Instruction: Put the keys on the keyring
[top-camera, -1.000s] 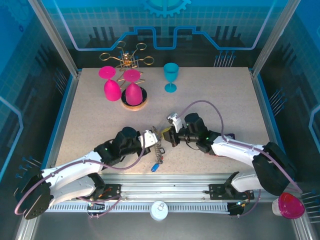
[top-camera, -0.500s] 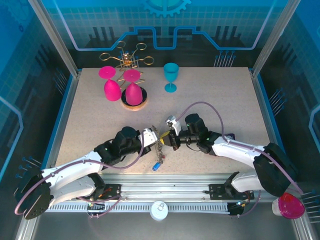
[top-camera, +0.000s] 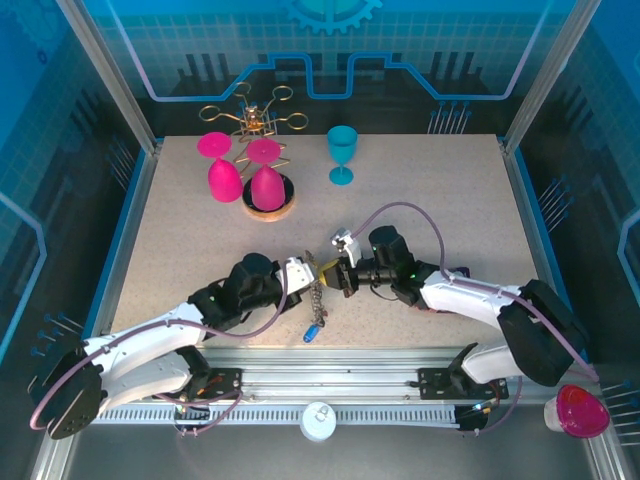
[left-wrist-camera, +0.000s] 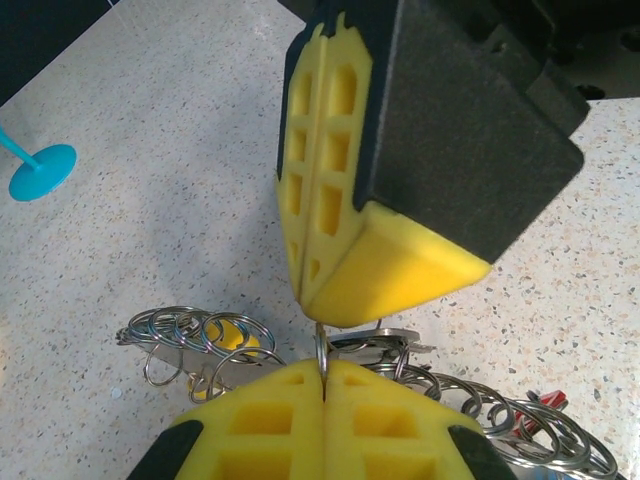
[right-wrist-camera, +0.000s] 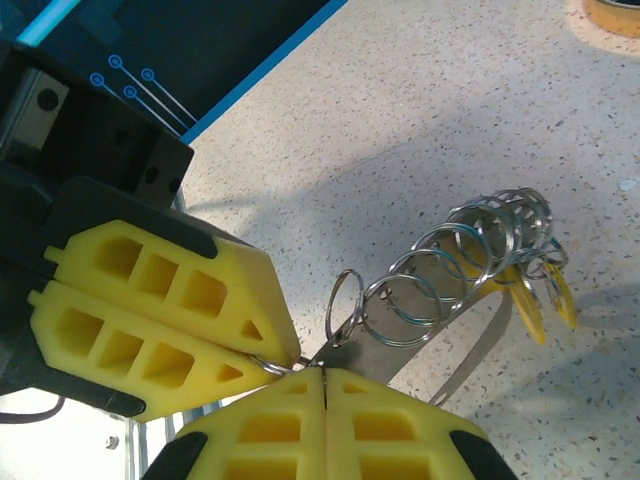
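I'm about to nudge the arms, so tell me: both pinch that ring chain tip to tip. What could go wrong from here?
1. The left fingers and right fingers grip the rings by their very tips, so a small tug may slip them free.
2. The fingertips nearly touch; any closer move risks a collision.
3. The blue key trails loose and might snag.

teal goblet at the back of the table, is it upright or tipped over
Upright: the teal goblet stands on its round foot on the table, with the bowl's opening facing up.
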